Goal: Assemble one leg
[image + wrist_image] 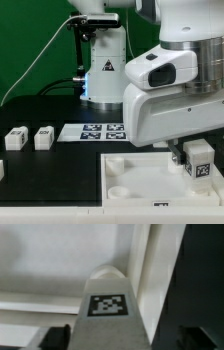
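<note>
Gripper [197, 160] closing on the leg [201, 172] over the white panel's [130, 176] far corner, exterior view's right (socket there hidden), so any offset or tilt could jam it on the rim.

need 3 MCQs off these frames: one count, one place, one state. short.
1. How many loose legs stand side by side just to the exterior view's left of the marker board?
A) none B) two C) six

2. Where is the leg between the jaws?
A) on the marker board B) over the white panel, at the exterior view's right C) beside the loose legs

3. The gripper is:
A) open and empty B) shut on the white panel C) closing on the leg

Answers:
1 B: two blocks sit next to each other there.
2 B: the exterior view shows it under the wrist, above the panel's right part.
3 C: the wrist view shows the leg between the still open jaws.
</note>
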